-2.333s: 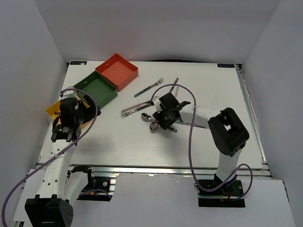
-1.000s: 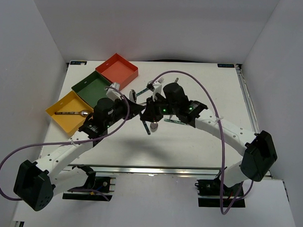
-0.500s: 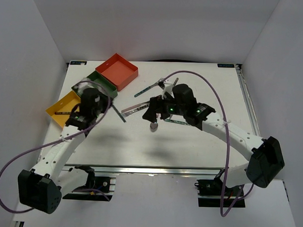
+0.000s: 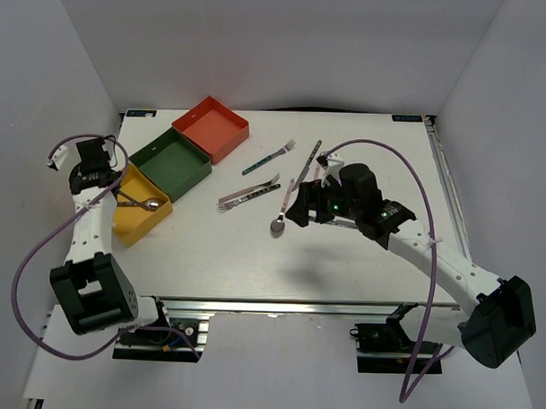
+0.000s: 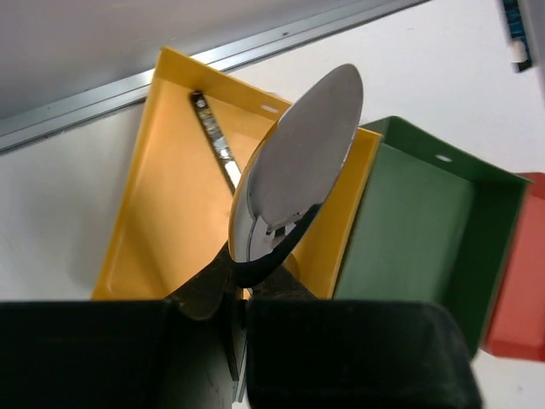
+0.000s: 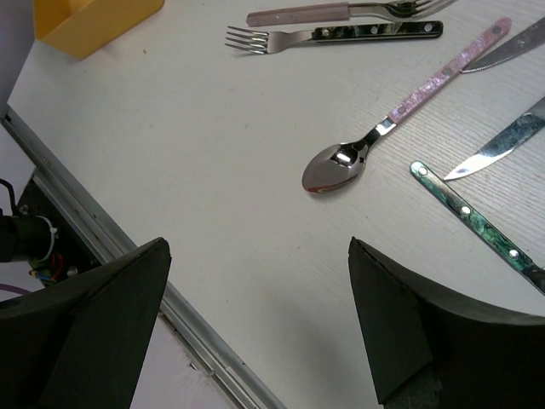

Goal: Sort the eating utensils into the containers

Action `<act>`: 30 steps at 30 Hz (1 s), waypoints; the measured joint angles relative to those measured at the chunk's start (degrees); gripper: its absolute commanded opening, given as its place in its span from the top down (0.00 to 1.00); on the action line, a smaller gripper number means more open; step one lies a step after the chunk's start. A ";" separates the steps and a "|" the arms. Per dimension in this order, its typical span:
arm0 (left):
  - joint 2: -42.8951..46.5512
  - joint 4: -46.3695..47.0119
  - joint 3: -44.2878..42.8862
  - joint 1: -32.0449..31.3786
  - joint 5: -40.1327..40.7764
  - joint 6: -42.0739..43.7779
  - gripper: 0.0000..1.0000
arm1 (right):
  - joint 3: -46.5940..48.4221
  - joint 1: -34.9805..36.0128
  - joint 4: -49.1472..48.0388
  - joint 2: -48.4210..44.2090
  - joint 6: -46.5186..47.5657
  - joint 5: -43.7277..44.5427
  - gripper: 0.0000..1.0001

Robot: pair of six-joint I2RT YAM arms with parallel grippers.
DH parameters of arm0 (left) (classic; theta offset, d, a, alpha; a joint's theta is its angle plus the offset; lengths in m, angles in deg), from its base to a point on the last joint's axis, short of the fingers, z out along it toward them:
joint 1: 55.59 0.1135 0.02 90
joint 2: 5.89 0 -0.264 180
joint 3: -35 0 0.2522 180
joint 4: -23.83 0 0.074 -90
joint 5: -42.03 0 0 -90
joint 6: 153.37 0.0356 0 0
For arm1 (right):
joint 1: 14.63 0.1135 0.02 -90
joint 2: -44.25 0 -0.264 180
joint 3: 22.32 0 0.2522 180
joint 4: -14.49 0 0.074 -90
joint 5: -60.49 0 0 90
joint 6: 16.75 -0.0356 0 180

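Most of the sorting looks undone: the red tray point(image 4: 211, 126) and green tray point(image 4: 171, 161) show nothing, the yellow tray point(image 5: 162, 213) holds one utensil point(image 5: 213, 136), and forks point(image 6: 341, 34) and knives point(image 6: 502, 141) lie mid-table. Above the yellow tray the left gripper point(image 5: 238, 274) pinches a spoon point(image 5: 298, 162). The right gripper point(image 6: 255, 256), spread wide, hovers over the pink-handled spoon point(image 6: 400, 119) without touching it.

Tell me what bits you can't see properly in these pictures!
- Left wrist view: the handle of the held spoon, hidden behind the left hand.
- Left wrist view: the red tray, cut off by the right edge.
- Right wrist view: the teal handle, its eating end cut off by the right edge.
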State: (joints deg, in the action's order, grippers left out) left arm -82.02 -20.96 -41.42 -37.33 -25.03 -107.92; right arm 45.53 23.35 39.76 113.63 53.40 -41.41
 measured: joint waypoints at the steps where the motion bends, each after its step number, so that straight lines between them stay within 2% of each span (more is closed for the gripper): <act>1: -1.16 -0.02 -0.15 0.59 -0.02 0.07 1.00 | -0.33 -0.13 0.04 -0.24 0.37 0.00 0.11; 7: -6.97 0.94 -0.74 1.40 -1.42 -1.14 1.00 | -1.49 -0.90 0.42 -0.17 1.29 -0.22 0.11; 8: -7.93 1.36 -0.74 1.40 -1.75 -1.62 0.96 | -1.49 -0.90 0.35 0.04 1.31 -0.31 0.11; 9: -8.72 1.75 -0.74 1.40 -2.16 -2.01 0.89 | -1.49 -0.90 0.31 0.26 1.40 -0.37 0.11; 10: -9.51 2.34 -0.70 1.40 -2.67 -2.43 0.70 | -1.49 -0.90 0.31 0.50 1.53 -0.48 0.11; 12: -10.56 3.43 -0.44 1.40 -3.52 -2.93 0.51 | -1.49 -0.90 0.31 1.09 1.95 -0.63 0.11; 15: -10.25 5.86 1.33 1.40 -4.33 -4.42 0.47 | -1.49 -0.90 0.31 2.08 2.51 -0.79 0.11; 16: -9.84 6.54 2.10 1.40 -4.44 -4.74 0.44 | -1.49 -0.90 0.28 2.56 2.58 -0.85 0.11; 17: -9.42 7.10 2.84 1.40 -4.55 -4.96 0.35 | -1.49 -0.90 0.24 3.10 2.71 -0.90 0.11; 19: -8.72 7.26 3.45 1.40 -4.79 -5.44 0.28 | -1.46 -0.90 0.13 4.50 2.97 -0.98 0.11; 24: -6.14 7.67 3.98 1.42 -5.09 -6.16 0.21 | -0.98 -0.90 -0.11 9.99 3.78 -1.20 0.11; 30: -2.40 7.61 4.11 1.51 -6.34 -5.14 0.20 | 0.31 -0.87 -0.98 16.57 3.78 -2.21 0.11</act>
State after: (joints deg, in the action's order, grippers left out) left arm -84.43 -13.35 -37.31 -35.82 -31.37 -113.06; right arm 45.83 22.48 38.78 130.20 57.18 -43.62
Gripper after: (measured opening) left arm 0.798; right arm 0.894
